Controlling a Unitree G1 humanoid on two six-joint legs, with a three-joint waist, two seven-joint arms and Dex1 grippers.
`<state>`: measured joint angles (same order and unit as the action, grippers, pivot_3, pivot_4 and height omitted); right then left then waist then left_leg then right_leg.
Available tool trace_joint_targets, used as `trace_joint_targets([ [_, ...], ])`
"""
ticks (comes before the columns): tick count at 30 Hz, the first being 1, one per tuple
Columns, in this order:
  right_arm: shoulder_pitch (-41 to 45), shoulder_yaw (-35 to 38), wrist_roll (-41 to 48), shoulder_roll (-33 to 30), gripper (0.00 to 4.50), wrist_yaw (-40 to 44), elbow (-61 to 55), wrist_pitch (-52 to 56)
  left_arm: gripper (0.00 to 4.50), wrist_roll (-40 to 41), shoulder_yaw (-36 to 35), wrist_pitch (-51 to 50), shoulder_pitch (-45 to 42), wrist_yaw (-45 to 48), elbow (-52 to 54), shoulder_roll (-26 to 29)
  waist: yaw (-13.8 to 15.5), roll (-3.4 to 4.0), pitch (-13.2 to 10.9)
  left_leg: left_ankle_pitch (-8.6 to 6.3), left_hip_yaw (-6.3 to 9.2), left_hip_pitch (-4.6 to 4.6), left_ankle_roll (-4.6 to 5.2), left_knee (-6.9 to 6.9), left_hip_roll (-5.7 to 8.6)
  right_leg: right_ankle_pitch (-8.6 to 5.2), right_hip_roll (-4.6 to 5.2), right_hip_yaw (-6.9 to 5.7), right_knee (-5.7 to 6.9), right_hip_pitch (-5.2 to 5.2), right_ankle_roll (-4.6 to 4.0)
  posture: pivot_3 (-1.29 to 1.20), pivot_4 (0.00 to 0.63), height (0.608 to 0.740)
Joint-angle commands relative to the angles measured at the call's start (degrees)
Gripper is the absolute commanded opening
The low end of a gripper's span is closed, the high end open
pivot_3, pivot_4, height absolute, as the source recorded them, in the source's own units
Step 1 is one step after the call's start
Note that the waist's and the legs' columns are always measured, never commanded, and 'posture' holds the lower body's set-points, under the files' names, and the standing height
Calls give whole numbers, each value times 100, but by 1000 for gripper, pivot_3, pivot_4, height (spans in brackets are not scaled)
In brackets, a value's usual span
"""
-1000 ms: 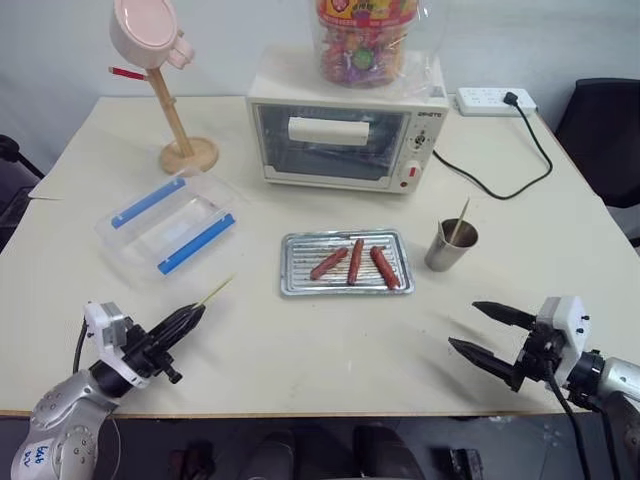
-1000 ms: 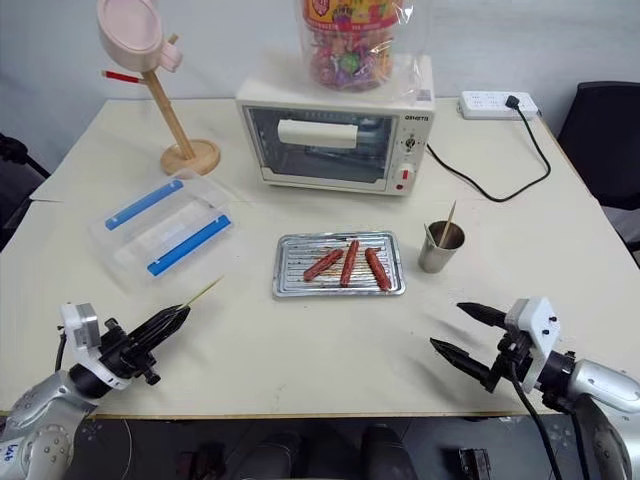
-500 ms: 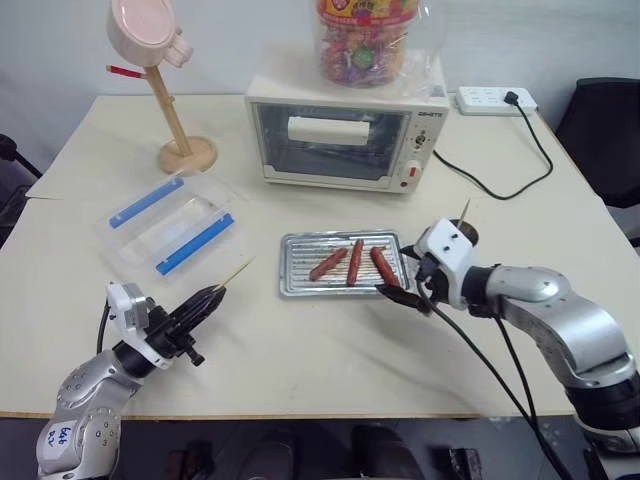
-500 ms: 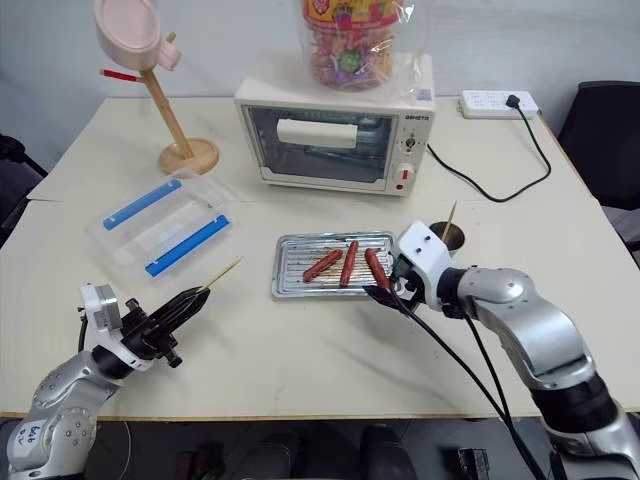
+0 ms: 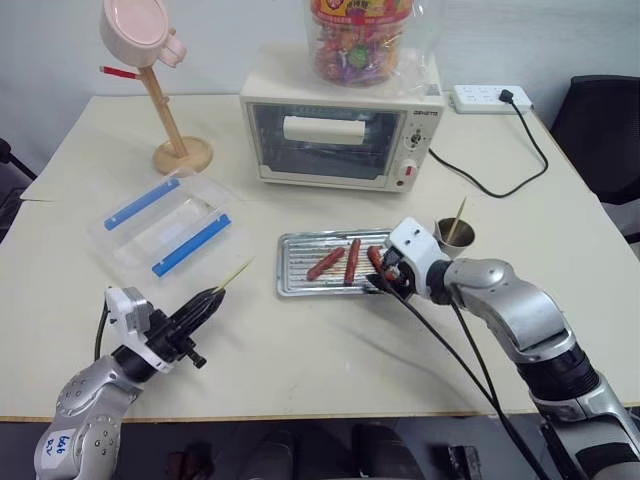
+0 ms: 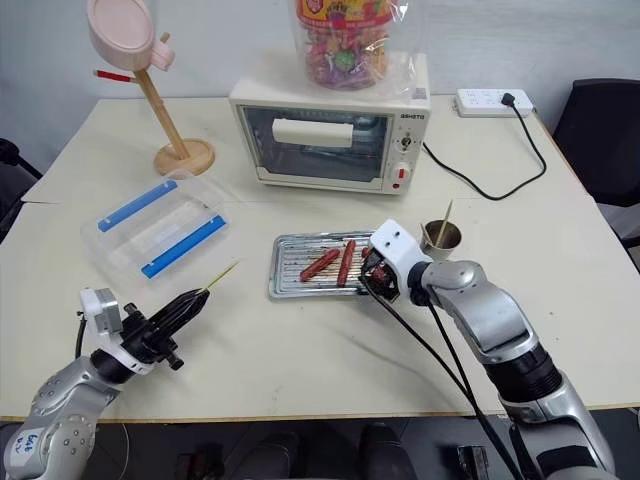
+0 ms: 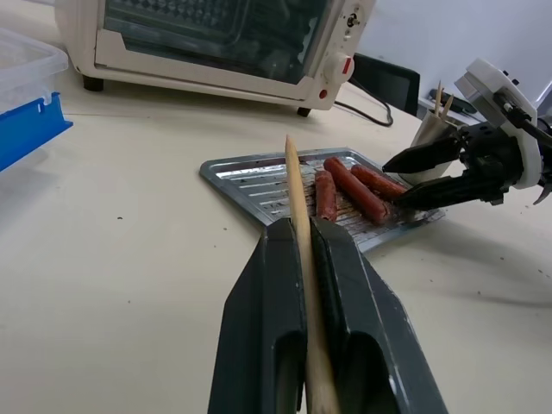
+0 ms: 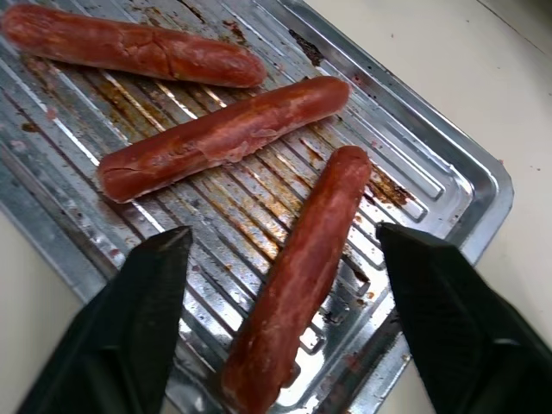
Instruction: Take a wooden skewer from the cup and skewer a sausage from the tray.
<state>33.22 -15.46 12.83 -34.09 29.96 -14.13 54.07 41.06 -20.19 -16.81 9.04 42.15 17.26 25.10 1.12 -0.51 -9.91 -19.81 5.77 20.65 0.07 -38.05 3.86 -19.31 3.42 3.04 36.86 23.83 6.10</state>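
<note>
Skewer (image 7: 297,203) sits pinched between the pressed-together fingers of the left hand (image 5: 203,305), near and left over the bench (image 5: 300,350), tip aimed at the tray (image 5: 298,285). Farther right, the right hand (image 8: 285,332) stands spread astride the rightmost sausage (image 8: 297,272). It should close squarely at mid-length and grip gently, to avoid rolling or crushing. Cup (image 5: 452,238) stands just beyond.

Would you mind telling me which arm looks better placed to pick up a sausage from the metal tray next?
The right. Its gripper is open, fingers either side of the nearest reddish-brown sausage on the ridged silver tray. The left gripper is shut on the thin pale wooden skewer, well short of the tray.
</note>
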Motion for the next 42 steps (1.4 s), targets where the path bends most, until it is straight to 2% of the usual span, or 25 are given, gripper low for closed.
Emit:
trace_joint_targets([
  [1, 119, -23, -119, 86, 2784, 12, 11, -2, 0, 94, -36, 16, -32, -28, 220, 5, -6, 0, 0, 0, 0, 0, 0, 0, 0, 0, 0, 0, 0, 0, 0, 0, 150, 740],
  [8, 118, -12, -233, 206, 2784, 13, 132, -18, 0, 104, -46, 0, -49, -42, 242, 19, -31, 0, 0, 0, 0, 0, 0, 1, 0, 0, 0, 0, 1, 1, 0, 0, 150, 740],
  [11, 99, -2, -273, 286, 2327, -10, 170, -28, 0, 107, -42, -8, -47, -46, 253, 22, -61, 0, 0, 0, 0, 0, 0, 1, 0, 0, 0, 0, 1, 1, 0, 0, 150, 740],
  [15, 80, 15, -306, 331, 1298, 7, 177, -1, 0, 114, -39, -16, -43, -47, 266, 21, -116, 0, 0, 0, 0, 0, 0, 1, 0, 0, 0, 0, 3, 1, 0, 0, 150, 740],
  [24, 58, 60, -320, 399, 1298, -16, 191, 33, 0, 132, -38, -55, -30, -42, 296, 27, -121, 0, 0, 0, 0, 0, 0, 1, 0, 0, 0, 0, 2, 1, 0, 0, 150, 740],
  [28, 35, 76, -312, 395, 515, -14, 191, 35, 0, 143, -38, -77, -45, -31, 285, 38, -121, 0, 0, 0, 0, 0, 0, 1, 0, 0, 0, 0, 2, 1, 0, 0, 150, 740],
  [33, 32, 134, -324, 333, 515, 1, 125, -34, 0, 143, -32, -92, -48, -21, 285, 47, -121, 0, 0, 0, 0, 0, 0, 1, 0, 0, 0, 0, 2, 1, 0, 0, 150, 740],
  [38, 119, 331, -163, -214, 515, 502, -382, -165, 0, 81, -7, -100, -56, 120, 292, 165, -116, 1, -1, 0, 0, 4, 0, 1, 1, 0, 1, 0, 2, 5, 0, 0, 150, 740],
  [42, 130, 521, 298, -1092, 515, 1836, -929, -921, 0, -11, 116, -90, -93, 562, 351, 545, -113, 1, -1, 0, 2, 41, 1, -7, 2, 0, 2, -1, 2, 33, 1, 0, 150, 740],
])
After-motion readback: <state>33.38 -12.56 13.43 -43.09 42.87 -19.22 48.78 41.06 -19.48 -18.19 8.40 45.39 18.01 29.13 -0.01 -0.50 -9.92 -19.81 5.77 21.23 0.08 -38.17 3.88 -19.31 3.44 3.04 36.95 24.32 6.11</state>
